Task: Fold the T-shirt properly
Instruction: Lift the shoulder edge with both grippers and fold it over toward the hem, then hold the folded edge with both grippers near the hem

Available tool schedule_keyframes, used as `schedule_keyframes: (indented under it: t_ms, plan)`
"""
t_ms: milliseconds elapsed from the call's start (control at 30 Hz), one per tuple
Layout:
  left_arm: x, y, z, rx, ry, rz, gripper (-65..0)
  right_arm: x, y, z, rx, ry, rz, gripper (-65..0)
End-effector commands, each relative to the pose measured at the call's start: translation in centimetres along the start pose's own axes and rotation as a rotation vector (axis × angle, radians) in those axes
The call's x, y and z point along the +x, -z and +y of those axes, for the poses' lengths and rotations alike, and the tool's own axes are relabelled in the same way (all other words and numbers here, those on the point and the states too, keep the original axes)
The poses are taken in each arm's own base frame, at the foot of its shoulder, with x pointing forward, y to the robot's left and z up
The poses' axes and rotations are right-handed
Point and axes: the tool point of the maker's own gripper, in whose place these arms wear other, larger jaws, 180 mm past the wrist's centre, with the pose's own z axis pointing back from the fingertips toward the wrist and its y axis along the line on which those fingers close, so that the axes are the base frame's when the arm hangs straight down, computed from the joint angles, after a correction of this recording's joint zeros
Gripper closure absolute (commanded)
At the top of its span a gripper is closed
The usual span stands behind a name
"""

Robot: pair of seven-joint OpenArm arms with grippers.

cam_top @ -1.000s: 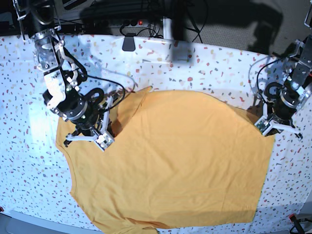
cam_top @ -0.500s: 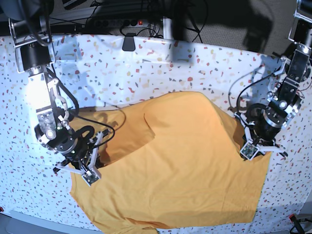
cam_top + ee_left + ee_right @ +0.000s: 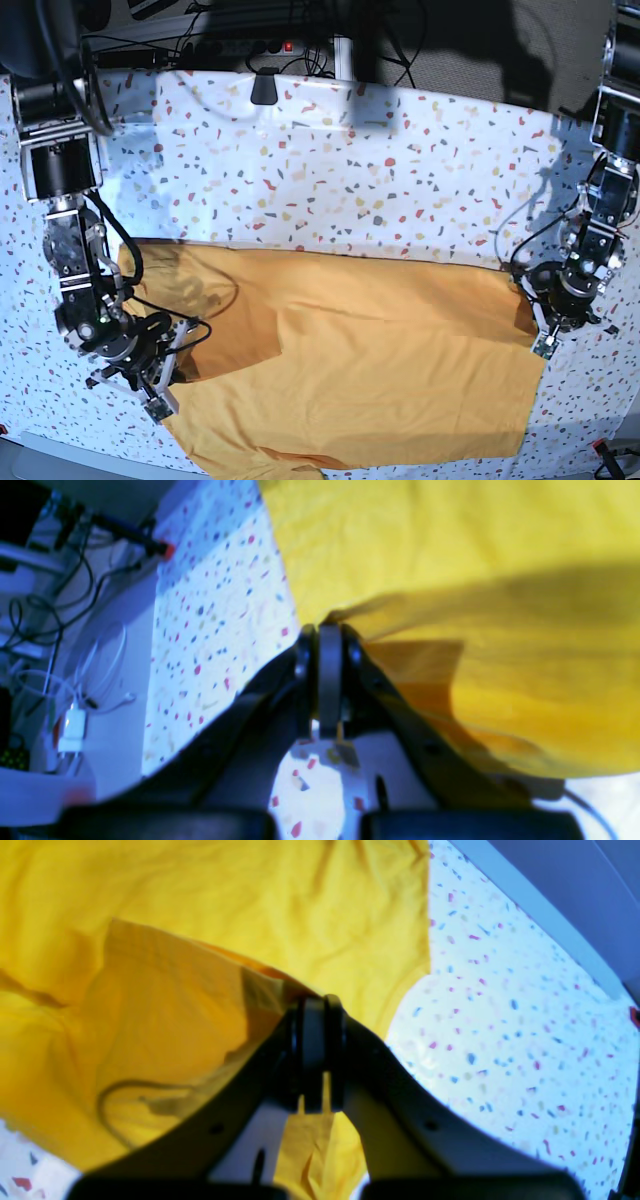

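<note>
The mustard T-shirt (image 3: pixel 360 360) lies on the surface (image 3: pixel 330 160), which is covered by a white speckled cloth (image 3: pixel 300 190). Its far part is doubled toward the near edge of the surface, forming a straight fold line across the cloth. The left hand (image 3: pixel 543 340) is pinching the T-shirt's fabric at the fold's end below the left arm. The right hand (image 3: pixel 160 395) is pressed together on a lifted fabric edge at the opposite end, where a sleeve bunches.
</note>
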Motion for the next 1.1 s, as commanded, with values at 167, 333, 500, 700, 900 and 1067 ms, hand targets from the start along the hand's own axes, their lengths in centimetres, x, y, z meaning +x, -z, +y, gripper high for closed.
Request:
schedule_keyframes:
  t_ms: [167, 333, 500, 700, 900, 1067]
  plan:
    - [1.2, 1.0, 3.9, 0.074, -0.012, -0.017, 0.0, 2.8, -0.1, -3.5, -0.062, 0.019, -0.060, 0.0]
    - [1.5, 1.3, 3.0, 0.062, -0.026, -0.030, 0.0, 3.0, 0.0, -3.8, -0.066, 0.023, -0.063, 0.0]
    - [1.5, 1.8, 1.2, 0.034, -0.051, -0.026, 0.0, 3.1, 0.0, -3.9, -0.067, 0.022, -0.071, 0.0]
    - [1.5, 2.1, -0.1, 0.015, -0.068, -0.020, 0.0, 4.2, -0.1, -4.2, -0.073, 0.015, -0.109, 0.0]
    - [1.2, 2.1, -0.2, 0.015, -0.068, -0.009, 0.0, 3.9, 0.1, -4.5, -0.075, 0.022, -0.098, 0.0]
    - [0.4, 2.2, -0.2, 0.017, -0.041, 0.015, 0.0, 3.1, 0.6, -4.5, -0.071, 0.036, -0.090, 0.0]
